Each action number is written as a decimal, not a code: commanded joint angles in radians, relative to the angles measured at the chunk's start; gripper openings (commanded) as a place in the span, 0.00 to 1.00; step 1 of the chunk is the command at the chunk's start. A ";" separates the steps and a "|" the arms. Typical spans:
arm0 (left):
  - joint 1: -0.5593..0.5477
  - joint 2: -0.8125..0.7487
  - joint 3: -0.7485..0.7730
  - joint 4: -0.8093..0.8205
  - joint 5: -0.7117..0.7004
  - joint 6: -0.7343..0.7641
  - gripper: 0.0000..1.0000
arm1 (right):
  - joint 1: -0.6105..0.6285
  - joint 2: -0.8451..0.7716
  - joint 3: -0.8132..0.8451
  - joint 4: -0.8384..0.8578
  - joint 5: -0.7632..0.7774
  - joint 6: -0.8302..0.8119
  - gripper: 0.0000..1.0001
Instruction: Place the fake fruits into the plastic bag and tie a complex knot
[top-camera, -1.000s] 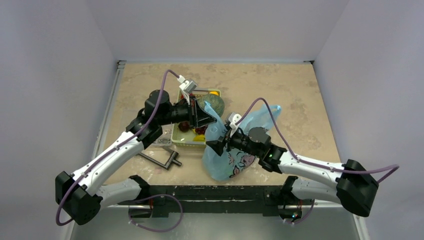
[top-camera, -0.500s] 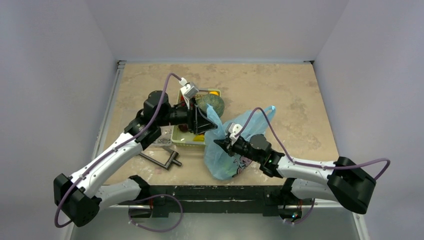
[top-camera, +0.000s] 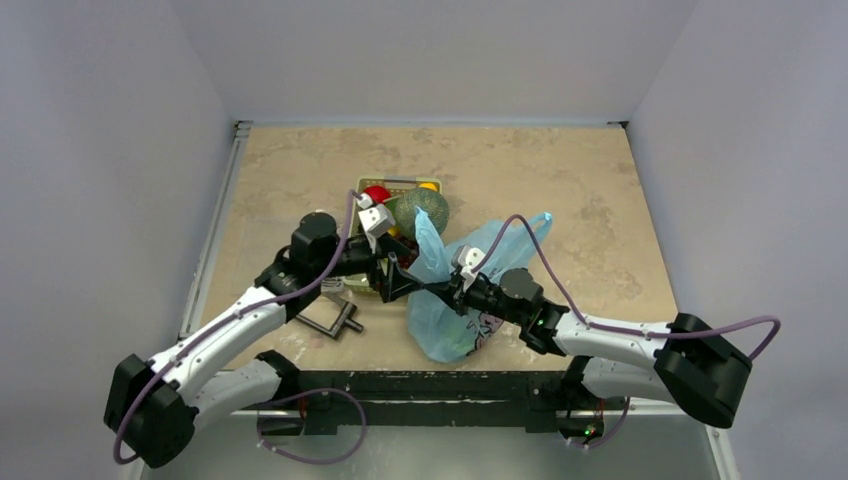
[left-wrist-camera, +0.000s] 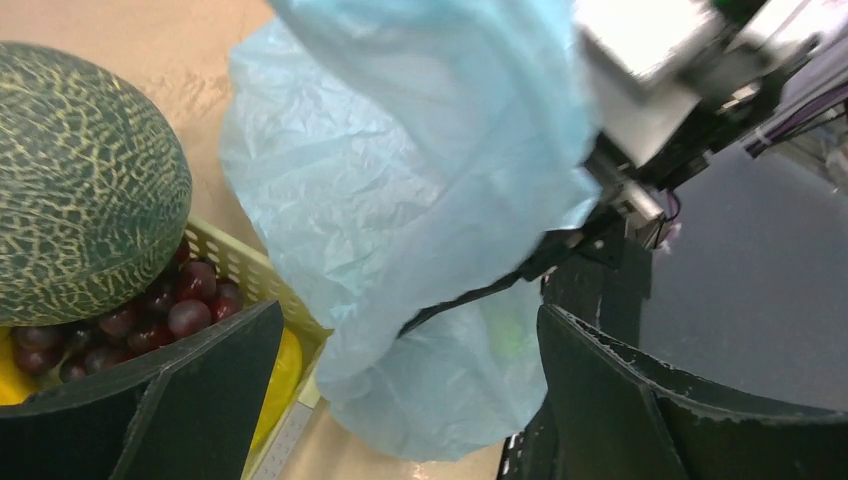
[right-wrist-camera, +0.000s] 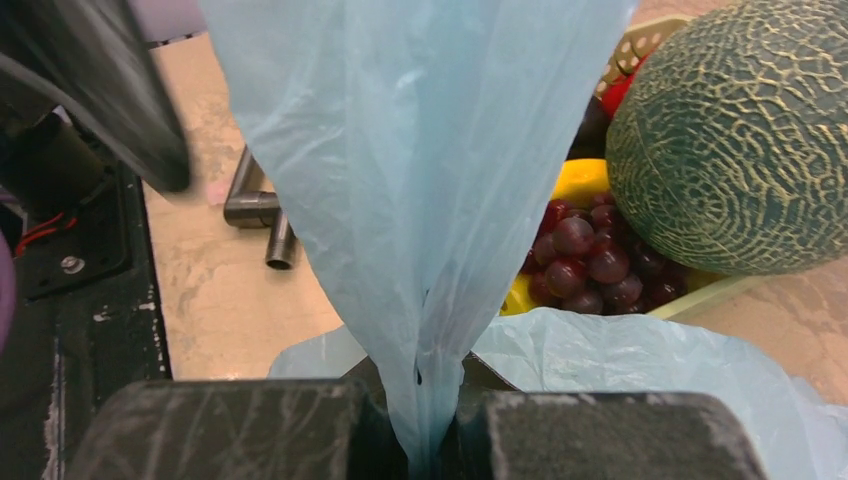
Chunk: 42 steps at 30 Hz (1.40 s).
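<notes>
Nearest the arm bases: plastic bag (top-camera: 450, 330), light blue, crinkled, slumped on the worktop (top-camera: 560, 180). Right end effector (right-wrist-camera: 430, 425): clamped tight on a pulled-up strip of the bag. Left end effector (left-wrist-camera: 400, 385): jaws spread wide, holding nothing, facing the bag. Beyond: mesh basket (left-wrist-camera: 240, 262) containing netted melon (right-wrist-camera: 740, 140), dark grapes (right-wrist-camera: 590, 250), red apple (top-camera: 376, 194).

The left claw (top-camera: 398, 278) has pulled back off the basket (top-camera: 400, 182) toward the near bench edge and now stands wide open beside the plastic bag (top-camera: 450, 325). The right claw (top-camera: 452, 290) has closed on a bag fold. The red apple (top-camera: 376, 194) is uncovered.
</notes>
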 joint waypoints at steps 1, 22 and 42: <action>-0.013 0.085 -0.041 0.293 0.073 0.137 0.97 | 0.003 -0.010 0.031 0.054 -0.080 0.010 0.00; 0.123 0.167 0.032 -0.050 0.124 0.102 0.00 | -0.002 -0.342 0.484 -0.803 -0.121 -0.139 0.93; 0.227 0.339 0.240 -0.435 0.156 0.629 0.00 | -0.381 -0.315 0.771 -1.469 -0.349 -0.659 0.99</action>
